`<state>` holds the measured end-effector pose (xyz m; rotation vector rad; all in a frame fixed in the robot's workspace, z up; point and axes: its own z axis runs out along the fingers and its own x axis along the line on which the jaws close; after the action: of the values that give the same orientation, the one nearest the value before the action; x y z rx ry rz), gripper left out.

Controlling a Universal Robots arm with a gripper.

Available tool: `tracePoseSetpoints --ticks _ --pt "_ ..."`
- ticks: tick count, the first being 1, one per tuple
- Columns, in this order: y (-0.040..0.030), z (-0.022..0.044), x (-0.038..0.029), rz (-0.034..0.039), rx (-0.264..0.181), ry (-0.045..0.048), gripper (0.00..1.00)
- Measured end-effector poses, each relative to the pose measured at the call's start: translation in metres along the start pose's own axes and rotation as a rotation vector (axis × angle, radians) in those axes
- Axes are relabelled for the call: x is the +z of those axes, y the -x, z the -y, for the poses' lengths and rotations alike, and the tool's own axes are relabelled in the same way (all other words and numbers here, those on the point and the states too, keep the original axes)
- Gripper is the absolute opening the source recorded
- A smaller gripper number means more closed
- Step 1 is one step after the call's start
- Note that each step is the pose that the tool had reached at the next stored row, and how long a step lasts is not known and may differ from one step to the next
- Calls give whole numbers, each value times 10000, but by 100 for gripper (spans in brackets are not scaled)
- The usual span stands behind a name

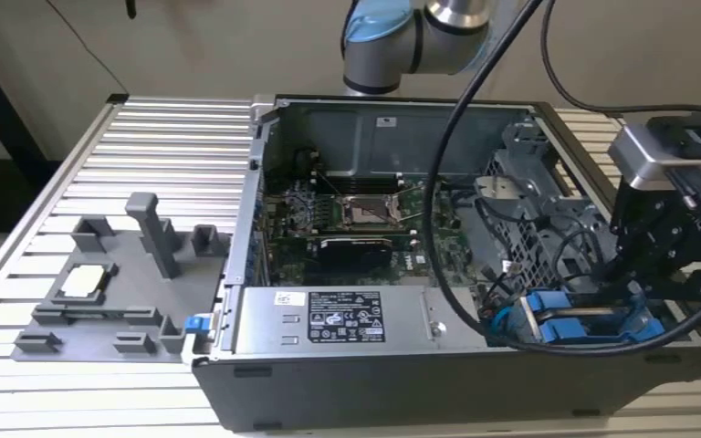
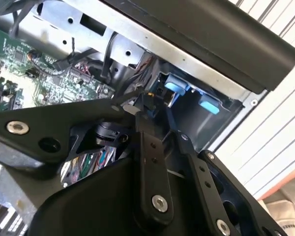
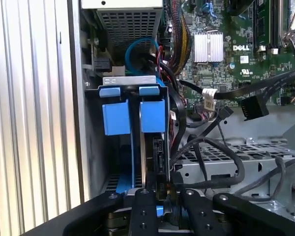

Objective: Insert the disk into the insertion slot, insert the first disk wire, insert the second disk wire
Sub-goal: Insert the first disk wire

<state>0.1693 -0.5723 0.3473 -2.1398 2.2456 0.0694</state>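
Note:
The disk stands edge-on in its blue carrier frame inside the insertion slot, at the case's front corner on the exterior view's right. A second blue carrier sits beside it. My gripper is at the disk's exposed edge, shut on a small black wire connector. In the second wrist view the fingers converge on that connector just in front of the blue frame. Another black connector hangs loose over the cage.
The open computer case holds a green motherboard, a labelled grey power supply box and a perforated metal cage. Thick black cables loop over the case. A grey fixture tray lies on the slatted table at the exterior view's left.

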Motion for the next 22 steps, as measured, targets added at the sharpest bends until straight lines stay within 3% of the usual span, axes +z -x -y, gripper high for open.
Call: tracePoseSetpoints --ticks 9,16,22 --pt "23 -4 -379 -4 -1 2 26" --pt "38 -6 -393 -8 0 2 26" --pt "182 -35 -383 -5 2 2 26"
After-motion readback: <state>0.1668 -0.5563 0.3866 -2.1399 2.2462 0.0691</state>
